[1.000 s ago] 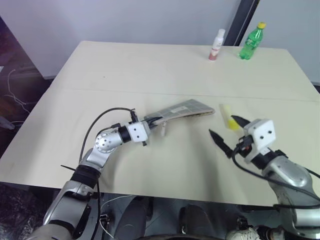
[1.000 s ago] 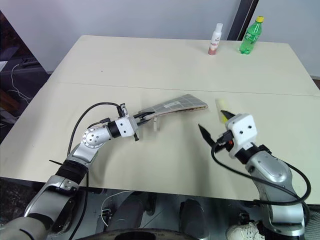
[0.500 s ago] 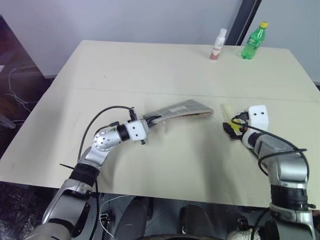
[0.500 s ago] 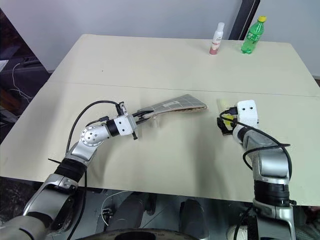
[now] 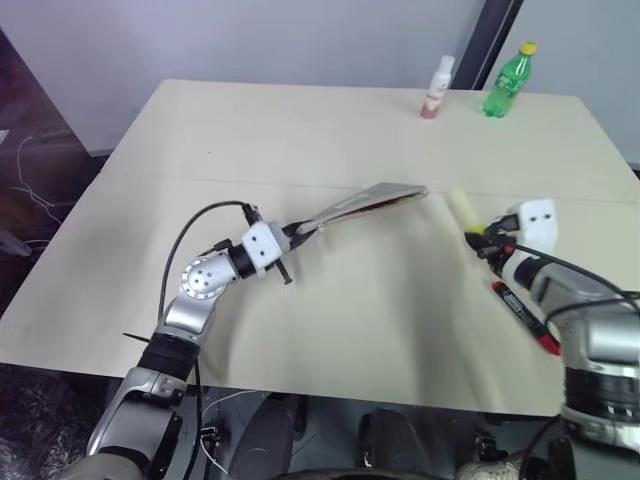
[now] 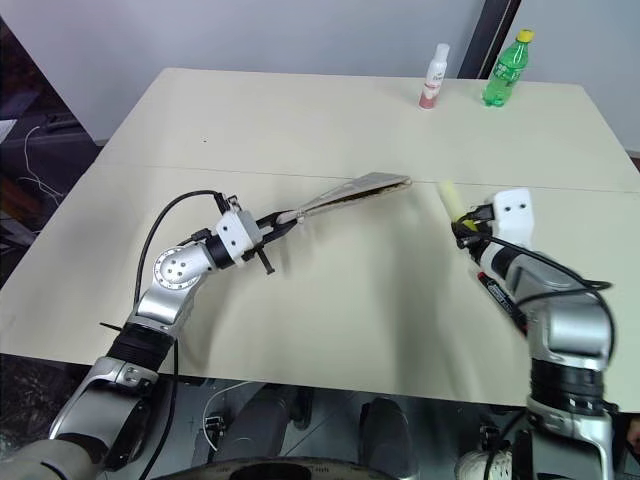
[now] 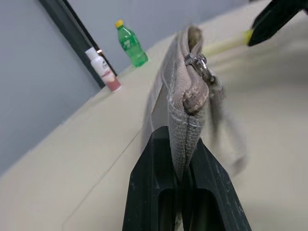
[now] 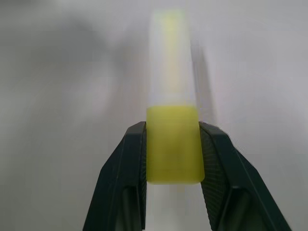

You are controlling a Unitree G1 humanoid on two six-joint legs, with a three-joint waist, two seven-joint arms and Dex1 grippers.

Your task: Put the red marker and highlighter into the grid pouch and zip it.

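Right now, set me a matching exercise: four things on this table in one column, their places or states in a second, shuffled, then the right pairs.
Things:
1. highlighter
2. grid pouch
3. red marker
4. green bottle

Places or states:
A. standing at the table's far edge beside a white and pink bottle
B. lying flat on the table beside the right arm
C. pinched at one end by the left gripper
D. clamped between the right gripper's fingers

Pairs: 1-D, 2-C, 3-B, 4-A
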